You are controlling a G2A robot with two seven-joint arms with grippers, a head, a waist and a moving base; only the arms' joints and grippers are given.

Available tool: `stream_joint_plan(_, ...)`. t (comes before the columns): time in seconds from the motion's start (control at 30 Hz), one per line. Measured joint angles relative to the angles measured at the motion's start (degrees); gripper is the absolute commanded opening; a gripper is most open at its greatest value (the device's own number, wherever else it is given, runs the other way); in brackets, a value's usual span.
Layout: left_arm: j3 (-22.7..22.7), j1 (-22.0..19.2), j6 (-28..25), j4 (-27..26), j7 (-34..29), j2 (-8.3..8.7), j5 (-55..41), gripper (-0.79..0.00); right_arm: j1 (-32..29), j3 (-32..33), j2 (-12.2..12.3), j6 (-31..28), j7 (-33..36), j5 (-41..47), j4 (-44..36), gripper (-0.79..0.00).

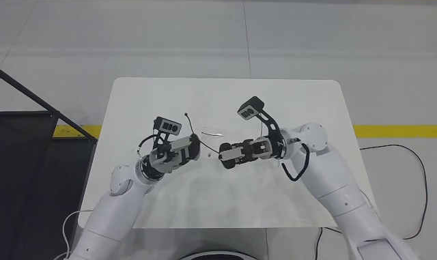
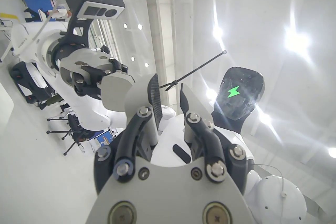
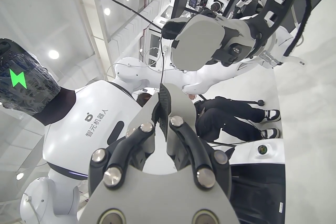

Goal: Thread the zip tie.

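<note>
No lettering or number can be read on the zip tie [image 2: 194, 70], the left end effector [image 2: 169, 88], the right end effector [image 3: 162, 93] or the worktop [image 1: 273, 96]. Far beyond the right end effector a small screen [image 3: 193, 0] glows, perhaps with figures, too small to read.

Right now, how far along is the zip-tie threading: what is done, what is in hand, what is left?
Done: the zip tie is held up off the table. In hand: the right gripper is shut on its tail end, and it runs between the parted fingers of the left gripper. Left: the head stands free, nothing through it, no loop formed, so the threading is not yet done.
</note>
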Motion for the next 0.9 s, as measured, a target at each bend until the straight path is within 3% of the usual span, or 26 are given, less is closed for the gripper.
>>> stream_joint_plan(0.17,-0.22,0.06,-0.01,0.02,0.03,-0.12,0.07,-0.597,-0.11,0.24,-0.18,0.2,0.2,-0.25,-0.07,-0.785)
stream_joint_plan(0.33,-0.6,0.28,-0.07,-0.18,-0.2,-0.2,0.01,-0.757,-0.27,0.44,-0.34,0.26,0.26,-0.49,-0.13,-0.785)
stream_joint_plan(0.4,-0.71,0.33,-0.04,-0.25,-0.26,-0.23,0.0,-0.785,-0.31,0.53,-0.39,0.33,0.34,-0.52,-0.17,-0.785)
stream_joint_plan(0.9,-2.35,0.96,-0.8,-0.15,0.12,-0.36,0.94,-0.785,-2.6,5.34,0.33,0.94,0.95,0.64,-3.8,-0.785)
